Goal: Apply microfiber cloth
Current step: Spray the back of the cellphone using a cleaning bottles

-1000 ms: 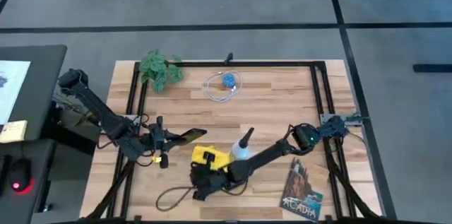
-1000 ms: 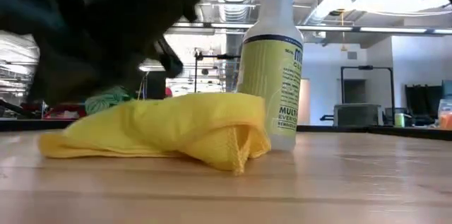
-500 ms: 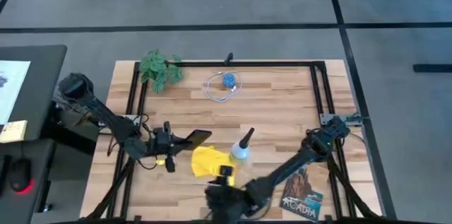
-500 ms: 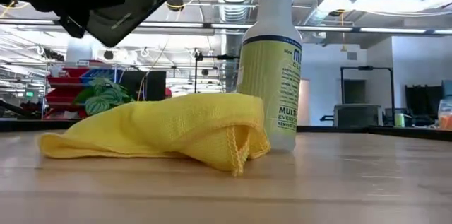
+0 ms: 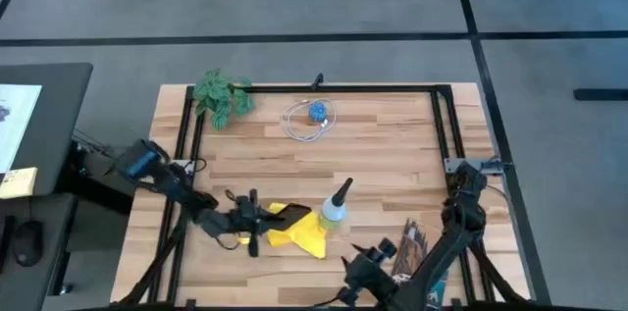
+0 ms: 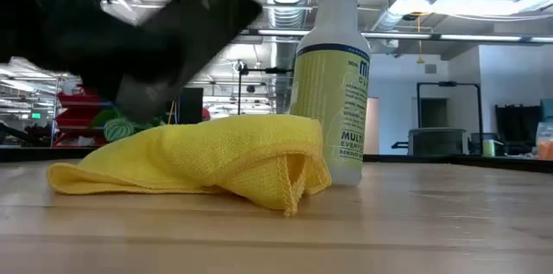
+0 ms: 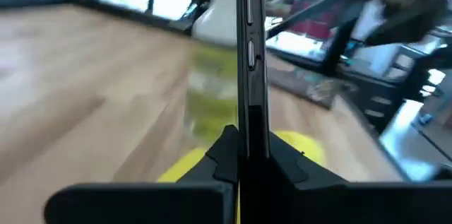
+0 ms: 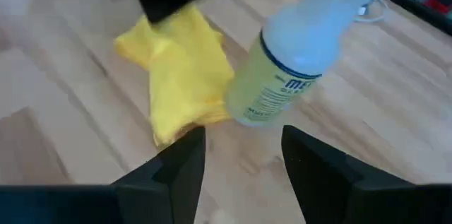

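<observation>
My left pincer (image 5: 257,225), clenched on a slim black smartphone (image 7: 248,75) held edge-up, hovers just above the crumpled bright yellow microfiber cloth (image 5: 299,231) near the wooden table's (image 5: 392,144) front edge. My right pincer (image 8: 239,159), fingers spread and released, hangs at that edge, farther off.

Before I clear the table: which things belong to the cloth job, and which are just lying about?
In the job:
microfiber cloth
smartphone, held in the left gripper

Lying about:
spray bottle
booklet
plant
cable
right gripper, open

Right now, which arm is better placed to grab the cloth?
Probably the right: its claw is open and empty, facing the cloth. The left claw sits beside the cloth but is shut on the phone.
</observation>
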Robot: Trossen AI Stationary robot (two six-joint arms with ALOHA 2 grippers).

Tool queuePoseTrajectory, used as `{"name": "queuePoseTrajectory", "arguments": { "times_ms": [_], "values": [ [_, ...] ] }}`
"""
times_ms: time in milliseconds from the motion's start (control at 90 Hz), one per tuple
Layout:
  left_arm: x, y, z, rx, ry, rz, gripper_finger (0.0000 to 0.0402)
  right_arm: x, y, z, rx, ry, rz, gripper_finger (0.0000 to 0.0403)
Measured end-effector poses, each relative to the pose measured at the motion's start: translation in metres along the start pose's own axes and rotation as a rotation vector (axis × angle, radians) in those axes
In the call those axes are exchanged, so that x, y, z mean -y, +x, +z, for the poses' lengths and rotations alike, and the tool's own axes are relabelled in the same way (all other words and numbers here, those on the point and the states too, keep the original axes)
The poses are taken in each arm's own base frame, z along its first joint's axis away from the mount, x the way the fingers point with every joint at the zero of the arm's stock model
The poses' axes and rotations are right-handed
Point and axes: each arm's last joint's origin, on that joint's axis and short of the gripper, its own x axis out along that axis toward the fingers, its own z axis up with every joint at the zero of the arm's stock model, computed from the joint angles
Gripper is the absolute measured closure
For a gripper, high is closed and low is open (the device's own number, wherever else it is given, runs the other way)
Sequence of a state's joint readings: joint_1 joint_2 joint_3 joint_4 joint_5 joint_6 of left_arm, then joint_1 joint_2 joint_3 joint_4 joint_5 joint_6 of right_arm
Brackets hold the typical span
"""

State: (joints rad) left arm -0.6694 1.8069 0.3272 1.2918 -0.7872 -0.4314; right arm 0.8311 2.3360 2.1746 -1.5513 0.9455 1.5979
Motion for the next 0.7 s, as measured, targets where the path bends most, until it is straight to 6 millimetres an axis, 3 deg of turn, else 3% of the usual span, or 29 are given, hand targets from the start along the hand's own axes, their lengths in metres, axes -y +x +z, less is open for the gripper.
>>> {"name": "queuePoseTrajectory", "arguments": {
  "times_ms": [200, 378, 544, 700],
  "values": [
    [-0.025, 0.018, -0.01, -0.01, -0.019, 0.124, 0.0391, 0.0, 0.02, 0.011, -0.008, -0.074, -0.039, 0.0211],
    [-0.049, 0.029, -0.004, 0.009, 0.03, 0.212, 0.0391, 0.013, 0.034, -0.003, -0.059, -0.144, -0.119, 0.021],
    [-0.06, 0.033, 0.002, 0.018, 0.065, 0.186, 0.0391, 0.043, 0.028, -0.001, -0.125, -0.102, -0.152, 0.0202],
    [-0.062, 0.035, 0.003, 0.012, 0.069, 0.185, 0.0391, 0.074, 0.011, 0.022, -0.122, -0.026, -0.086, 0.0155]
  ]
}}
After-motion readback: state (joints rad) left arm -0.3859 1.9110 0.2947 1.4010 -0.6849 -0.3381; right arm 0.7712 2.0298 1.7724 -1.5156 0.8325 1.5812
